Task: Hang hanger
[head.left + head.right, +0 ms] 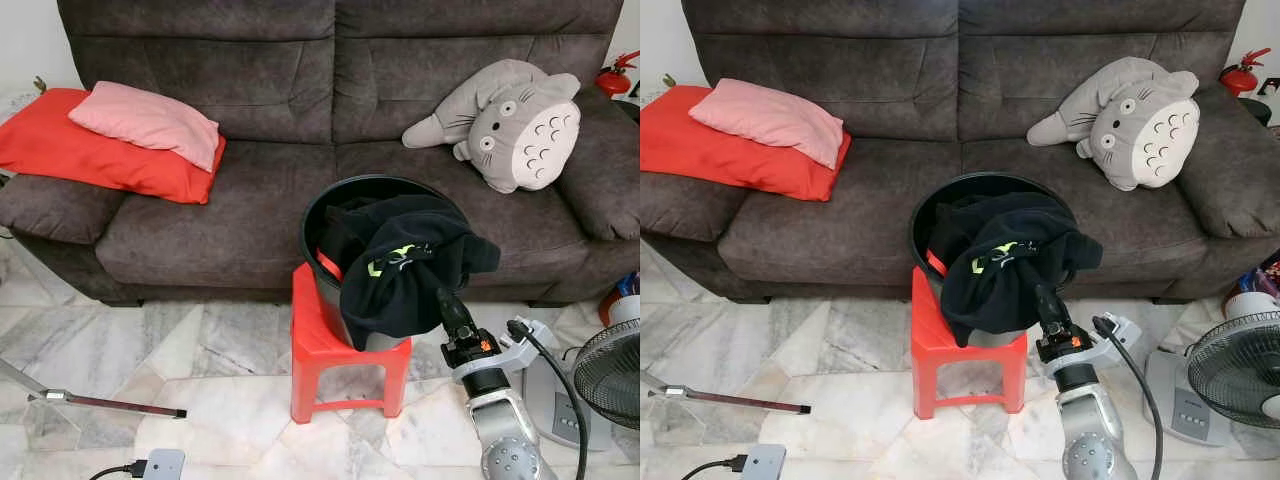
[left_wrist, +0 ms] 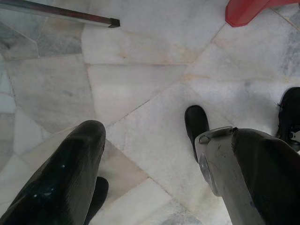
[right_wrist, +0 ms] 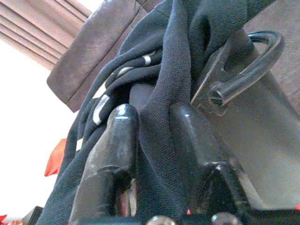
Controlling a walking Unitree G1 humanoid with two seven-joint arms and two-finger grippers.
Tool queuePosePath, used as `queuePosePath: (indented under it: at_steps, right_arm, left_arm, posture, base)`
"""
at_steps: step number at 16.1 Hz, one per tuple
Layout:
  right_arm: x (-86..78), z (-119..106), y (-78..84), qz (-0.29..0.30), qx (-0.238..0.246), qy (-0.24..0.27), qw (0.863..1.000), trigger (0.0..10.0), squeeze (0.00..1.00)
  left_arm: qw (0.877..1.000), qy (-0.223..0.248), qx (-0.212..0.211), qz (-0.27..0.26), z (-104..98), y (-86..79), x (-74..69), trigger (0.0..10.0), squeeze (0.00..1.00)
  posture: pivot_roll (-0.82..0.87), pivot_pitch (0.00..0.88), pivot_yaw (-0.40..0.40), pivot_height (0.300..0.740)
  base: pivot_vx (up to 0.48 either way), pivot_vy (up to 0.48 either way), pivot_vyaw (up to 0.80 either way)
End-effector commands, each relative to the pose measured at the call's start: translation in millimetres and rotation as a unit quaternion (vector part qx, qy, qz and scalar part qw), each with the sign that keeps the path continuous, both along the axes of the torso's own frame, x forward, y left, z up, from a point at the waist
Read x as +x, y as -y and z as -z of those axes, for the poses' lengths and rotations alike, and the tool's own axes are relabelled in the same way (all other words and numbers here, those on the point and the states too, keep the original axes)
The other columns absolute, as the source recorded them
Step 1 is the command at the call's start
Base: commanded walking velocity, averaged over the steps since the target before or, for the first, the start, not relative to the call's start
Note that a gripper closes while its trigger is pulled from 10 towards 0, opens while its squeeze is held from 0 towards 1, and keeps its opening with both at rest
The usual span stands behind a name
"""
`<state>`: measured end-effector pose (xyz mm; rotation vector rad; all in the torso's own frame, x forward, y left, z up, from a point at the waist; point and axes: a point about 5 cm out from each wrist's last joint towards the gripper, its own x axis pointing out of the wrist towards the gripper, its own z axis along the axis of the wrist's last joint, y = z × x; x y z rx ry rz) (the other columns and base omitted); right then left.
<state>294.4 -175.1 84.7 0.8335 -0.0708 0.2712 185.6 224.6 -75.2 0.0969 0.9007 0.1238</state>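
Gripping the black garment (image 1: 405, 270) draped over the black bucket (image 1: 330, 215) on the red stool (image 1: 315, 345), frame centre: right gripper (image 3: 152, 136) fingers clamped on fabric. Left gripper (image 2: 145, 154) idle, fingers apart. Hanger itself not discernible; next likely calls for lifting clear.

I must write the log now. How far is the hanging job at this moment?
Early stage. Nothing is hung yet. The right gripper has its jaws closed on the black garment draped over the bucket on the red stool. Pulling it out and hanging remain. The left gripper hangs idle.
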Motion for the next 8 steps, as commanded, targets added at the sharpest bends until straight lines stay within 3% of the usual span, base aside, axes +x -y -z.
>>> queuePosePath:
  at_steps: [1, 8]
  right_arm:
    - [-3.6, 1.3, -3.8, -0.008, -0.001, 0.004, 1.000, 0.0, 0.00]
    - [-5.3, 4.0, -4.2, -0.006, -0.004, 0.002, 1.000, 0.0, 0.00]
  left_arm:
    - [1.000, -0.011, 0.009, 0.002, 2.7, -3.7, -7.2, 10.0, 0.00]
    - [1.000, -0.014, 0.006, 0.006, 3.3, -2.2, -7.6, 10.0, 0.00]
  posture:
    - [-0.14, 0.198, 0.034, 0.740]
    - [-0.14, 0.198, 0.035, 0.740]
  base:
    - [0.000, 0.000, 0.00]
    - [0.000, 0.000, 0.00]
